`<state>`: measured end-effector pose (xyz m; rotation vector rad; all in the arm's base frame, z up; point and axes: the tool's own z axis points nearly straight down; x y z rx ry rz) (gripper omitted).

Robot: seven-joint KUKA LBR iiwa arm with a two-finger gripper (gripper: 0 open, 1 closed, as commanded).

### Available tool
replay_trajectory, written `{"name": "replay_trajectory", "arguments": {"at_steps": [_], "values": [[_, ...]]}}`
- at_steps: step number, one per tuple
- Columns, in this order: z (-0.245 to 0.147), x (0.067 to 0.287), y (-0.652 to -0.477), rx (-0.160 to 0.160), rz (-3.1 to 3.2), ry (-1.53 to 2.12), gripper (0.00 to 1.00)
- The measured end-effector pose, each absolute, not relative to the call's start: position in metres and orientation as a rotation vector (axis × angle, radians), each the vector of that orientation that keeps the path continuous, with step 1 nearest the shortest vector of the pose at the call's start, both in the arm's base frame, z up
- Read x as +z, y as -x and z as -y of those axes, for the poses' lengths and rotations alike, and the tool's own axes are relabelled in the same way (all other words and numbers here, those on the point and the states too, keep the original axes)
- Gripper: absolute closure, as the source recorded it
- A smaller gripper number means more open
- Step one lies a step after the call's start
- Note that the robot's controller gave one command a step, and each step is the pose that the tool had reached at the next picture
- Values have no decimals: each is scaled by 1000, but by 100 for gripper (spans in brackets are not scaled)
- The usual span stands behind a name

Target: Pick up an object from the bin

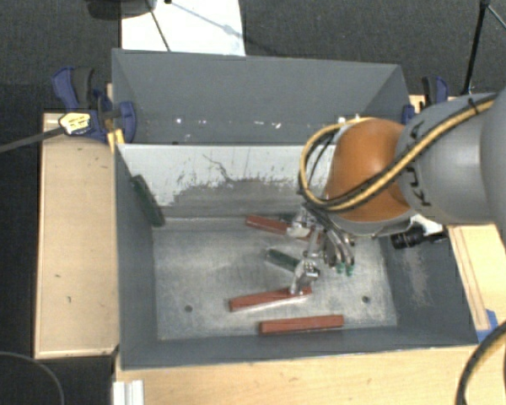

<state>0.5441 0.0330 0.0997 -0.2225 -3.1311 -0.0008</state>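
- The tool (pixel 306 278): low over the middle of the floor of the grey bin (pixel 236 99), under the arm's orange cover (pixel 367 171). Whether it is apart or together cannot be told.
- Item, slanted red-brown stick (pixel 266 299): below and left of the tool, with its right end at the tool's tip. A grip on it cannot be confirmed.
- Item, dark green piece (pixel 281 260): just left of the tool, flat on the floor.
- Item, second red-brown stick (pixel 267 224): behind and left of the tool, near the back wall.
- Item, red-brown bar (pixel 302 325): in front of the tool, along the front wall.
- Item, dark green bar (pixel 147 201): well left of the tool, leaning against the left wall.
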Motion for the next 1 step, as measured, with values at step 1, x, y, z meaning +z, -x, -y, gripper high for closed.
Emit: {"name": "replay_trajectory", "arguments": {"at_steps": [1], "values": [[-43, 123, -546, -2, 3097, 547, 0]]}}
